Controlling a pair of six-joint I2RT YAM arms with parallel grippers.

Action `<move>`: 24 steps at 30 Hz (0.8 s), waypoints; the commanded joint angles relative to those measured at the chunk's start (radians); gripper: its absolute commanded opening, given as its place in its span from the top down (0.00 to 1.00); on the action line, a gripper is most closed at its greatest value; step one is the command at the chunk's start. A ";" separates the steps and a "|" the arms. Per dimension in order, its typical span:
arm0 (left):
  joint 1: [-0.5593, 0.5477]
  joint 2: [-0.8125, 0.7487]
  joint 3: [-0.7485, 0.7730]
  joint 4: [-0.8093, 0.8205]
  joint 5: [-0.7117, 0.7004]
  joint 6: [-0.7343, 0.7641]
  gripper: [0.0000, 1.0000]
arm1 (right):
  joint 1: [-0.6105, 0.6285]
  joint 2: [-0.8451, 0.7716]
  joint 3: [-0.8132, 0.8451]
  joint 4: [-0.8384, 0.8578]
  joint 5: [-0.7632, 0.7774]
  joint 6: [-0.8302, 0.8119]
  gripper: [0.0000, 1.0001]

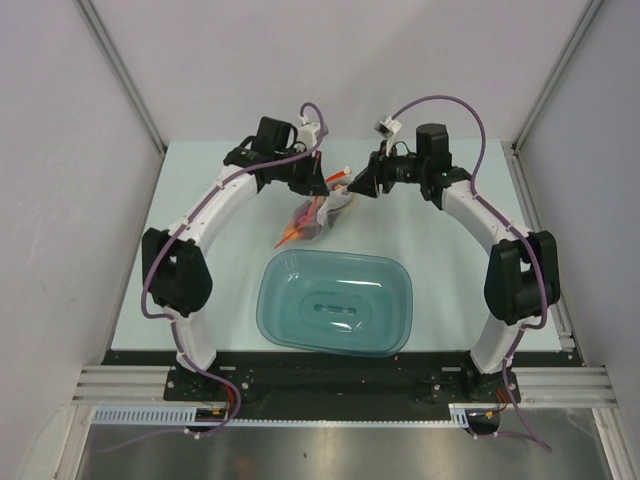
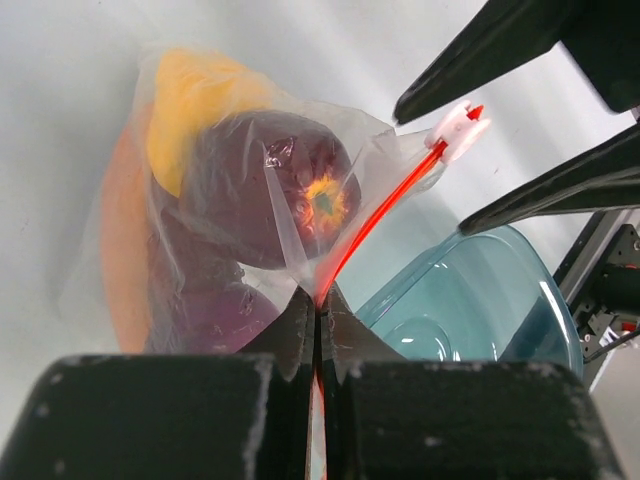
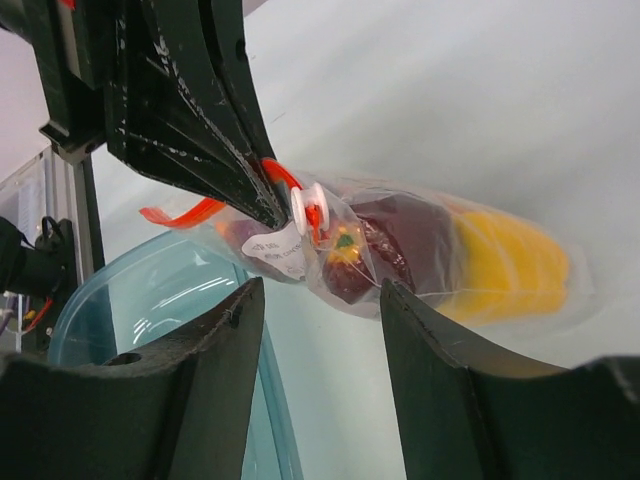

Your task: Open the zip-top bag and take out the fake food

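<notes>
From the top view most of the zip-top bag (image 1: 312, 222) shows below and between the two grippers, a crumpled knot of clear film and orange hanging above the pale table (image 1: 200, 200) just beyond the far rim of the teal tub (image 1: 335, 300). What lies deepest in the bag can be made out in the left wrist view, though the film folds over itself and glares. Both wrist views cut the tub off at their frame edges. The left gripper (image 2: 318, 305) has its jaws pressed fully together on the orange-red zip strip (image 2: 375, 215), and the strip vanishes between the black pads. The right gripper (image 3: 322, 290) stands about half open and grips nothing. The small white slider (image 2: 455, 128) at the strip's end sits between its fingers, and whether either finger touches it I cannot tell. The bag is thin, crinkly and transparent, with a white label patch near its mouth. The fake food is smooth, glossy plastic: a rounded dark red apple (image 2: 270, 190) with a yellow-orange dimple, a lobed yellow pepper (image 2: 190, 100), a long curved orange slice (image 2: 118, 250) against the bag's side, and a purple onion (image 2: 215, 315) low down. The tub is translucent, rectangular and round-cornered.
</notes>
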 commanded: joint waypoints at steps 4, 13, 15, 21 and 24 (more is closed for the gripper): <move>0.012 -0.062 0.041 0.037 0.094 0.007 1.00 | 0.014 0.021 -0.006 0.063 -0.008 -0.056 0.47; 0.013 -0.064 0.029 0.050 0.125 -0.002 1.00 | 0.040 0.038 -0.006 0.145 0.072 -0.042 0.47; 0.013 -0.064 0.023 0.047 0.128 -0.001 1.00 | 0.044 0.039 -0.006 0.157 0.087 -0.040 0.47; 0.013 -0.071 0.000 0.050 0.128 -0.001 1.00 | 0.039 0.053 -0.005 0.189 0.106 -0.031 0.50; 0.013 -0.071 0.000 0.053 0.126 -0.001 1.00 | 0.039 0.068 -0.005 0.206 0.096 -0.015 0.55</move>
